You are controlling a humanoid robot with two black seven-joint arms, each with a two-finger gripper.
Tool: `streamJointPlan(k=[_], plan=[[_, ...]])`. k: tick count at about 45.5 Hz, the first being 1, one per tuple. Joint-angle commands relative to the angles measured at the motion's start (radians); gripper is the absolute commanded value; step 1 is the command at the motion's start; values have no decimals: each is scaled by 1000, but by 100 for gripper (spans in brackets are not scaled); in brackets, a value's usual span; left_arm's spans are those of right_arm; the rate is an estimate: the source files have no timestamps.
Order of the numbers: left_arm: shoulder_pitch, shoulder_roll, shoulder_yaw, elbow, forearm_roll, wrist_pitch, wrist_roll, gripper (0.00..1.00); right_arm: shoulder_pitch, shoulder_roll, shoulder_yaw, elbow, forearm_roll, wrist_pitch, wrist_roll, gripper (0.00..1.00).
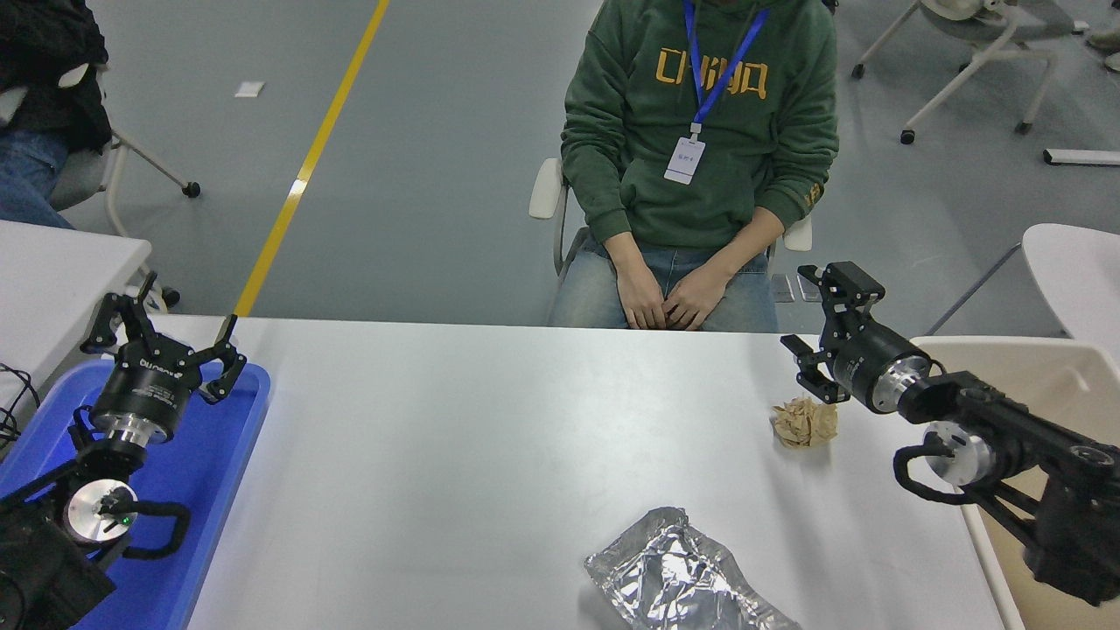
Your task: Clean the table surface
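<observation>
The wide white table surface [490, 455] fills the lower half of the head view. A crumpled tan paper ball [805, 423] lies on it at the right. A crumpled silver foil wrapper [678, 577] lies near the front edge. My right gripper [824, 328] is open and empty, hovering above the table's far right edge, just behind and to the right of the paper ball. My left gripper [162, 334] is open, parked over the blue tray [219, 490] at the lower left.
A beige bin [1041, 385] stands against the table's right end, under my right arm. A person in a green hoodie [700, 131] sits at the far side with hands in lap. Small white tables show at the left and right edges.
</observation>
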Motion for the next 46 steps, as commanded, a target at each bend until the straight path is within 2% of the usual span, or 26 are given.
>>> streamJointPlan(k=[1,9,12,27,34,46], plan=[[0,0,0,0,0,0,0,100,27,-265,-88,218,-148,67,1,100],[0,0,0,0,0,0,0,100,18,-435,-89,340,-163,90,12,100],[0,0,0,0,0,0,0,100,12,-501,-92,360,-199,139,12,100],[0,0,0,0,0,0,0,100,6,-680,-232,439,-377,231,19,100],[0,0,0,0,0,0,0,100,6,-748,-295,448,-389,311,19,100],[0,0,0,0,0,0,0,100,6,-835,-413,529,-397,345,18,100]])
